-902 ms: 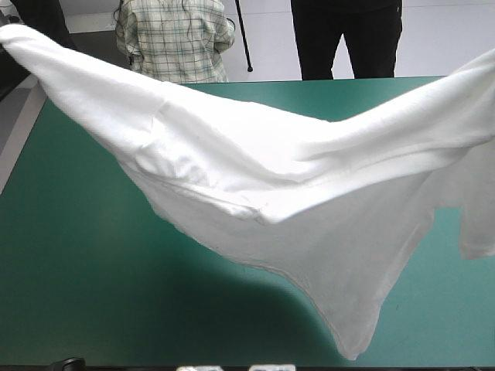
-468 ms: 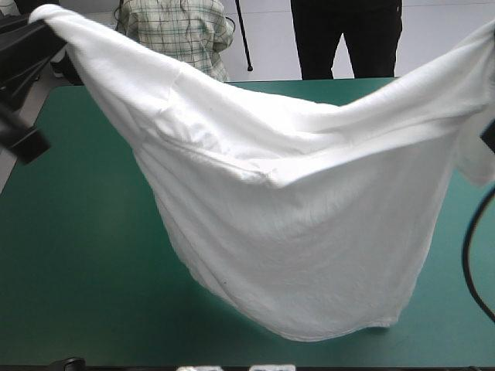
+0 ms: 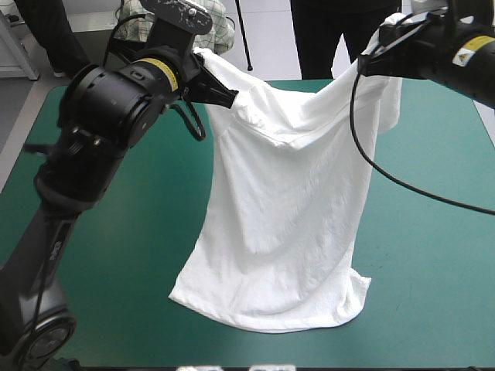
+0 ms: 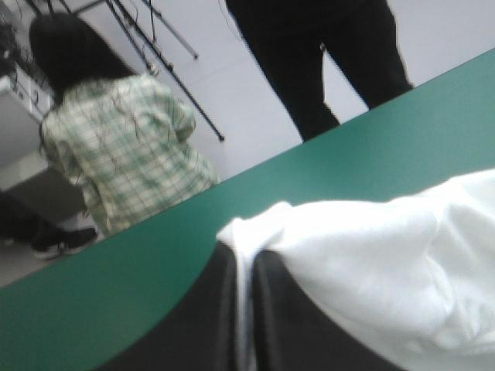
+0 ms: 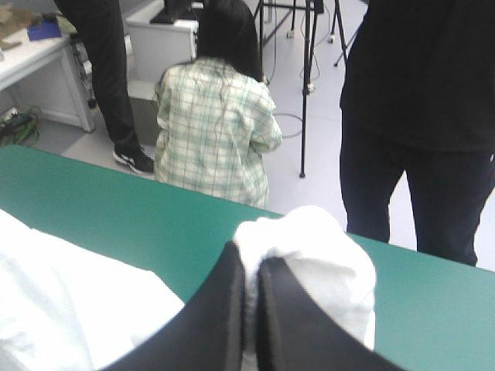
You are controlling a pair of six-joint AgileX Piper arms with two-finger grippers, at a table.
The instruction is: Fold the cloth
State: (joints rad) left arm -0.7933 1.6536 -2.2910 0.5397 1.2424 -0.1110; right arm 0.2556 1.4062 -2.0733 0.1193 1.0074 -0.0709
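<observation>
Hanging between the 2 arms, the T-shirt (image 3: 286,224) was held up over the worktop (image 3: 433,294). Its upper edge ran from the left fingers (image 3: 220,94) to the right fingers (image 3: 379,63) and sagged a little between them. Below the fingers the cloth fell in 1 long drape, and its lower hem lay spread nearly flat on the teal-green cover.

Both pairs of fingers were pressed all but together on the shirt. In the left wrist view the black fingers (image 4: 220,297) pinched a thin white fold that bulged just ahead of their tips and spread off to 1 side. In the right wrist view the fingers (image 5: 228,297) clamped a rounded wad of cloth that stood just ahead of and beside their tips.

The shirt looked light, soft and quite limp, so it would probably follow the fingers, swing freely and crease wherever it touched down. It seemed unlikely to slip from a firm pinch. The 2 upper corners looked like the right places to hold it, since level grips there would keep the body spread. Whether those corners were shoulders or sleeves could not be told.
</observation>
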